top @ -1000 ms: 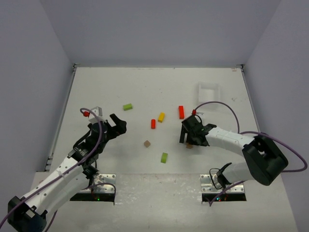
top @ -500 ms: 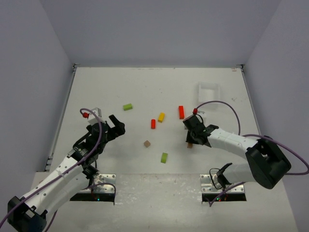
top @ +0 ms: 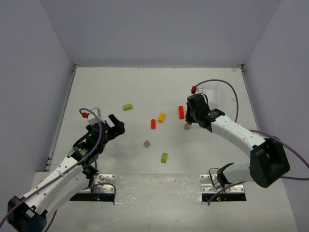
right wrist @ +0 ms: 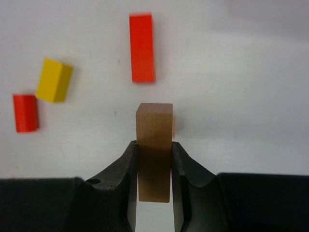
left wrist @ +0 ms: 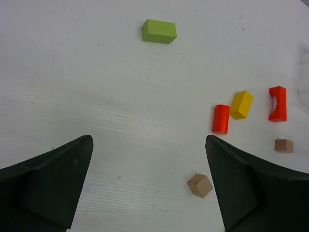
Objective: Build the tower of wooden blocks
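Note:
My right gripper (top: 189, 122) (right wrist: 154, 159) is shut on a plain brown bar (right wrist: 154, 137) (top: 187, 126), held upright just in front of the red bar (top: 181, 112) (right wrist: 142, 47). To their left lie a yellow block (top: 161, 116) (right wrist: 54, 79) and a red cylinder (top: 153, 123) (right wrist: 25, 112). A brown cube (top: 147, 143) (left wrist: 200, 185), a green block (top: 164, 157) and another green block (top: 127, 107) (left wrist: 159, 31) lie apart. My left gripper (top: 116, 126) (left wrist: 148, 145) hangs open over bare table, left of the cube. There is no tower; the blocks lie singly.
A white tray (top: 210, 89) stands at the back right, partly behind my right arm and its purple cable. Grey walls close in the white table (top: 96, 87) on three sides. The arm bases sit at the near edge.
My right gripper has shut on the brown bar and carried it away from the near edge, up to the red bar. The left arm has hardly moved.

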Motion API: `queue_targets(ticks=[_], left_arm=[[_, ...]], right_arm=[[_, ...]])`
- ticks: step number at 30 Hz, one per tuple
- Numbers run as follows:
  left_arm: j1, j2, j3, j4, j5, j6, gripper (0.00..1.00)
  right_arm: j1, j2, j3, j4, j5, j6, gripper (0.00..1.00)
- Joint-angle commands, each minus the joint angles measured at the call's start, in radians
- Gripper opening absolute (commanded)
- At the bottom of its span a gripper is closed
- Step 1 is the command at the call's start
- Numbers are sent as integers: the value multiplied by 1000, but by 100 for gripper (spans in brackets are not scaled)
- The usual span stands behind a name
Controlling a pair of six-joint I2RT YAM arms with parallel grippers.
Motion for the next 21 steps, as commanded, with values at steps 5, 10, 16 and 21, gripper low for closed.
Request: queue_targets(ticks=[5,10,16,21], left_arm=[[7,10,38,54,-29,32,100],[7,8,30,67,-36,45,100],[7,18,16,93,-36,58,100],[7,21,15,98,-32,73,100]], right_arm=[[-161,250,294,145,-263,-301,11],[-187,378,365,158,-272,-344,12],[-199,465,394,159,-272,-343,15],[-203,509,407,159,-243,-338,16]])
